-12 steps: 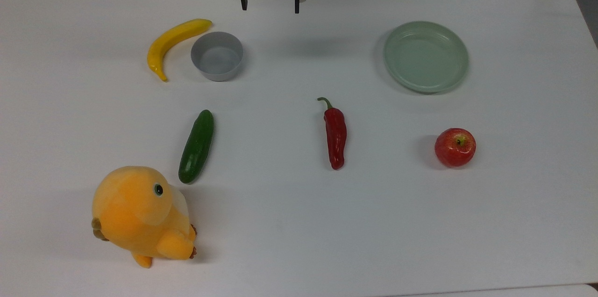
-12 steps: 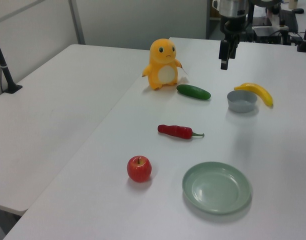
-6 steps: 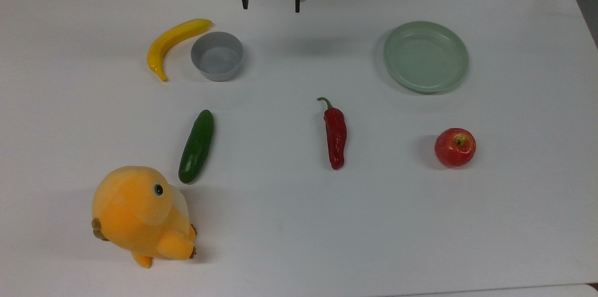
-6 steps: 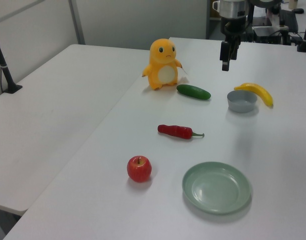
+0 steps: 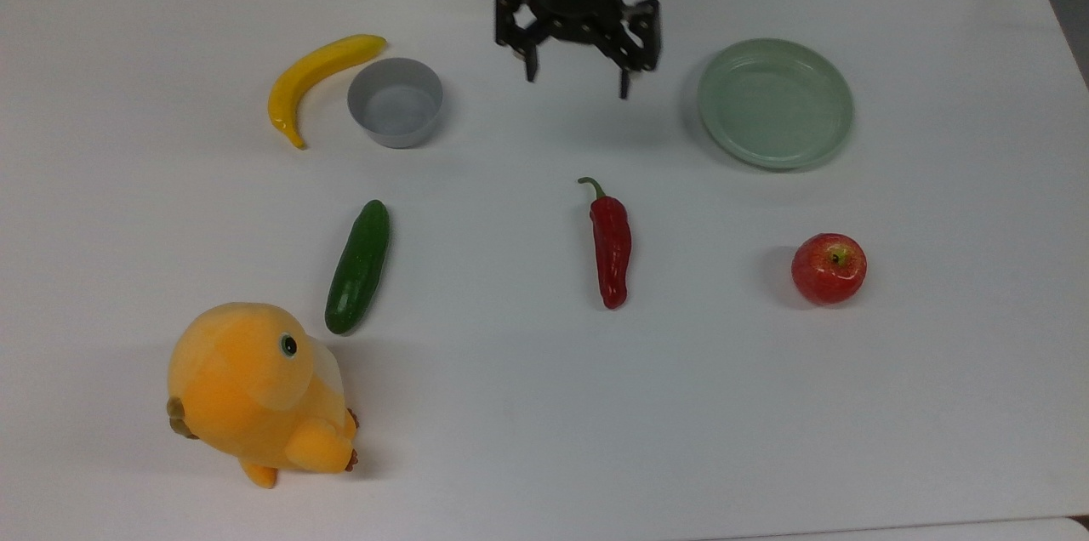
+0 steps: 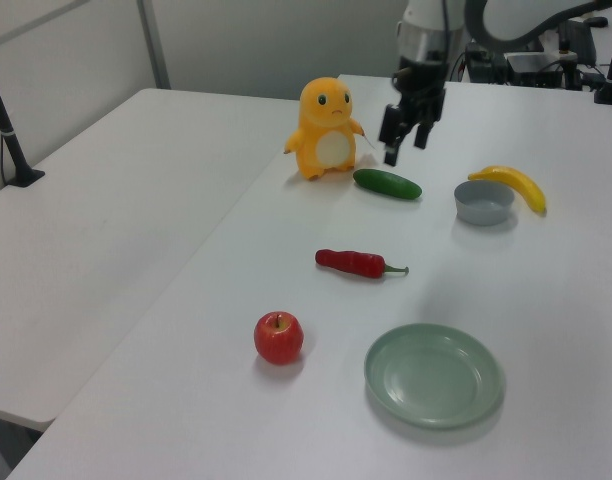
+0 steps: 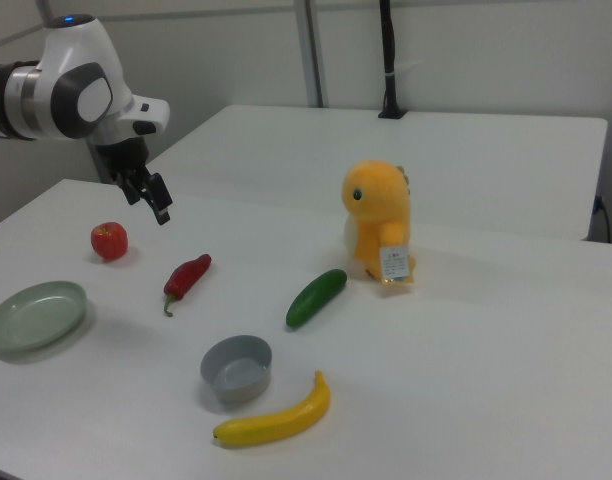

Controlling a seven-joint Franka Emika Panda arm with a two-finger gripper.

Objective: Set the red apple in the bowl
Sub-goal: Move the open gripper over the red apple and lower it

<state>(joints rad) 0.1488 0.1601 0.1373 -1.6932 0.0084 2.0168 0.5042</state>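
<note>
While the white table (image 5: 544,405) is read across the top view from its left, an orange plush toy (image 5: 255,392) stands at the near corner; beyond it a yellow banana (image 5: 315,77) curves just beside the grey bowl (image 5: 396,111), which sits upright and holds nothing; a green cucumber (image 5: 358,266) lies between the toy and the bowl, apart from both. Near the middle, the gripper (image 5: 577,80) hangs above the table with its two black fingers spread wide and nothing between them, the white arm rising behind it; it hovers between the bowl and the pale green plate (image 5: 776,103), well above the tabletop, as the left view shows (image 6: 400,145). Below it in the top view a long red chili pepper (image 5: 611,245) lies lengthwise, stem toward the gripper. Further to the top view's right rests the plate; nearer the camera than the plate sits the red apple (image 5: 829,268), stem up, alone on the table, well apart from the bowl and from the gripper.
</note>
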